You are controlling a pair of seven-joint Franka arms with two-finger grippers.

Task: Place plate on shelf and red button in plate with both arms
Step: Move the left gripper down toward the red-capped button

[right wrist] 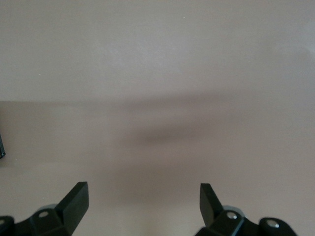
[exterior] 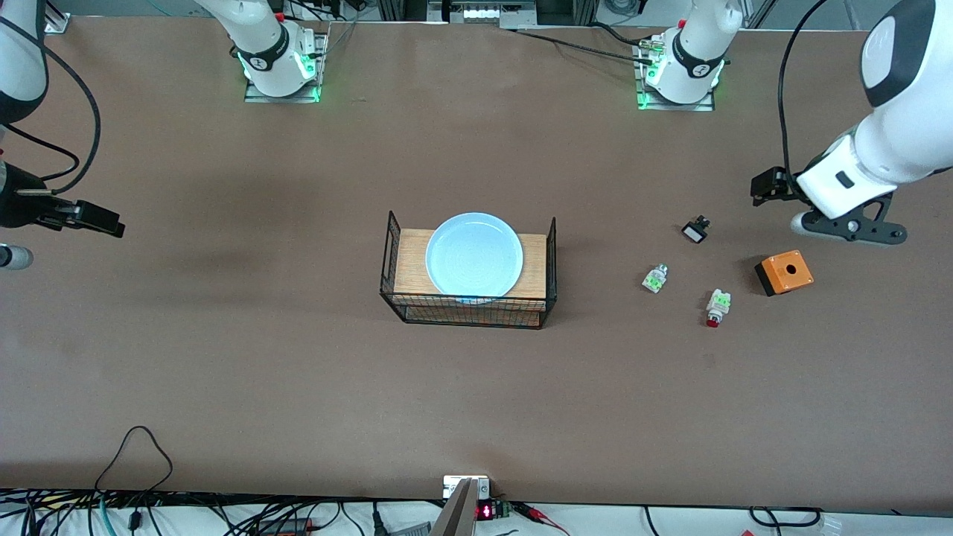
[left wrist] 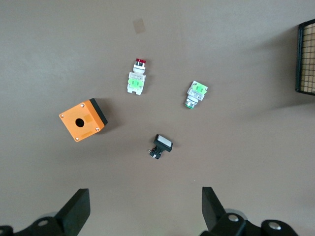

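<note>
The pale blue plate [exterior: 474, 254] lies on a wooden board in a black wire rack [exterior: 549, 262] at the table's middle. The red button [exterior: 717, 307] lies on the table toward the left arm's end, nearer the front camera than the orange box; it also shows in the left wrist view [left wrist: 137, 77]. My left gripper [exterior: 770, 190] hovers open and empty over the table by these small parts, with nothing between its fingers in the left wrist view [left wrist: 145, 206]. My right gripper [exterior: 93, 218] hovers open and empty over bare table at the right arm's end, as its wrist view shows [right wrist: 142, 204].
An orange box with a round hole [exterior: 784, 272] [left wrist: 82, 119], a similar button part without a red cap [exterior: 654, 278] [left wrist: 196, 93] and a black-and-white piece [exterior: 695, 230] [left wrist: 162, 146] lie near the red button. The rack's edge [left wrist: 306, 59] shows in the left wrist view.
</note>
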